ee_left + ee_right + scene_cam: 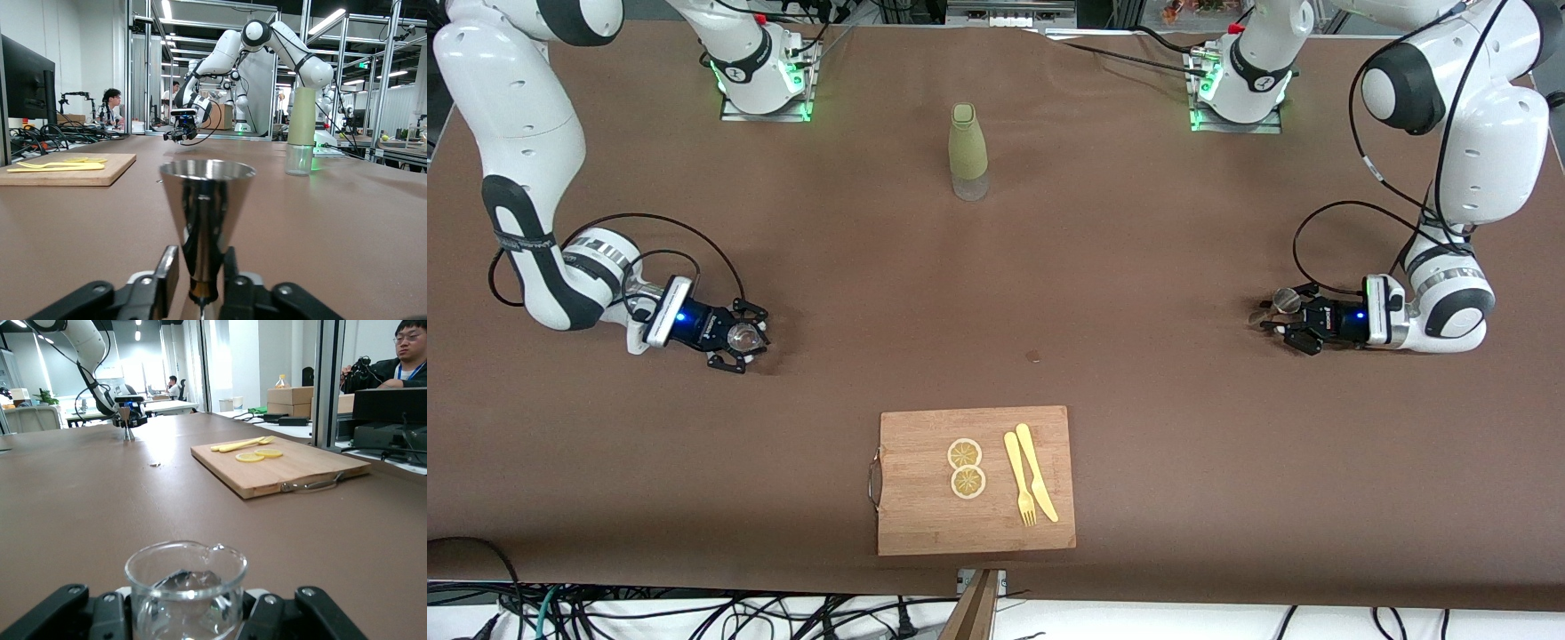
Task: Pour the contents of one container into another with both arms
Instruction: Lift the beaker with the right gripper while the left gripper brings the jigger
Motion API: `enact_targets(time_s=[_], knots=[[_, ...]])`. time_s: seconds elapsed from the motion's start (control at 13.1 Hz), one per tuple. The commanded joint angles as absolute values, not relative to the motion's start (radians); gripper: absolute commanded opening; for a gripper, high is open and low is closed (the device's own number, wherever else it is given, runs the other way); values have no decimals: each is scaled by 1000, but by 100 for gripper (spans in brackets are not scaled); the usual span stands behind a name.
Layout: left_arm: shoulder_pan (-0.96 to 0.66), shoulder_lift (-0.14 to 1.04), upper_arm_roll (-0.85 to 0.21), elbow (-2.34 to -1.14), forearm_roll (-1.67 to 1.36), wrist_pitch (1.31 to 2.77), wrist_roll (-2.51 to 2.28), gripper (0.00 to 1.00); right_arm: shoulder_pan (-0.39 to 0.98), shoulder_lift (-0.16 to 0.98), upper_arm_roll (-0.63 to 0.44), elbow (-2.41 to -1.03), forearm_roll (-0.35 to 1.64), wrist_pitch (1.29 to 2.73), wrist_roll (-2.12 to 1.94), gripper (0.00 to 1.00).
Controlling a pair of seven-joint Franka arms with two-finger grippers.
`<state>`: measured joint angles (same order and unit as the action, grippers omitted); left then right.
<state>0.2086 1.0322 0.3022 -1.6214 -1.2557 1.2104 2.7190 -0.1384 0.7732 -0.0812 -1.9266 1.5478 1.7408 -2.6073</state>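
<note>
The left gripper [1282,320] is low at the left arm's end of the table [1138,267], and its fingers [163,277] are closing on the narrow waist of a steel jigger [207,220]. The jigger stands upright between the 2 fingers, with its wide open cup on top. In the front view it shows as a small metal shape [1285,300] at the tip of this gripper.

The right gripper [740,338] is low at the right arm's end of the table. Its fingers [110,613] are clenched around a small clear glass beaker [187,590] with a pouring lip – the beaker is upright, and something clear, perhaps ice, lies at its bottom. From the front camera the beaker [742,338] is seen from above between the black fingers.

Both containers are well apart from each other, 1 at each end of the table.

Between the 2 arm bases stands a pale green bottle [967,151] with a clear lower part, upright and alone. Nearer to the front camera lies a wooden cutting board [907,498] with a metal handle on its edge toward the right arm's end. On the board are 2 lemon slices [966,468] touching each other, and just beside them a yellow fork [1019,480] and a yellow knife [1037,473] – they lie side by side.
</note>
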Motion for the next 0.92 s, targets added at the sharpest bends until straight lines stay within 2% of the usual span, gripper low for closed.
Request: enact_targets(time_s=[0.0, 0.15, 0.53, 0.69, 0.84], knots=[[202, 1014, 311, -1667, -1292, 1227, 2809, 0, -130, 767, -42, -1904, 1560, 1723, -2537, 0], [201, 1014, 311, -1663, -1290, 1242, 2853, 0, -123, 764, -5, -1873, 1560, 1726, -2527, 0], [195, 999, 311, -1666, -1278, 1243, 2839, 0, -62, 747, 0, -1784, 1539, 1730, -2412, 0], [166, 959, 311, -1666, -1278, 1247, 2786, 0, -6, 744, 2, -1686, 1432, 1723, -2317, 0], [109, 921, 310, -1663, -1282, 1261, 2731, 0, 53, 741, 3, -1652, 1413, 1717, -2264, 0]])
